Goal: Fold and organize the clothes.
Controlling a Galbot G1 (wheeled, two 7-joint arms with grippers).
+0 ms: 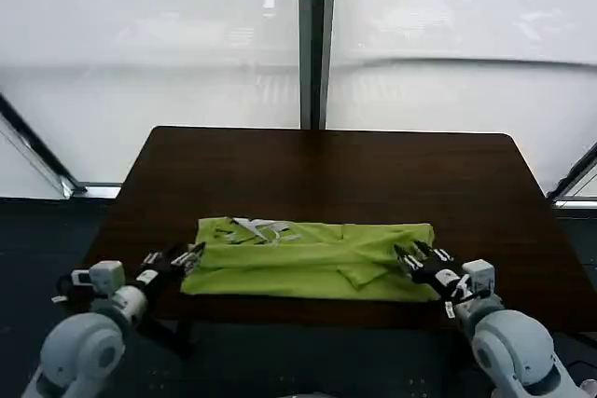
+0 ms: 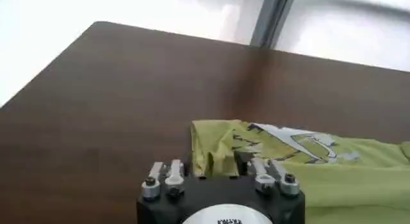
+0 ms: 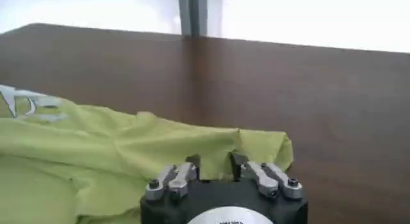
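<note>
Dark brown table, frosted window panels behind it. One lime-green t-shirt folded into a band along table's near edge. Two grippers: left gripper at shirt's left end, right gripper at its right end, both spread, pinching nothing.
</note>
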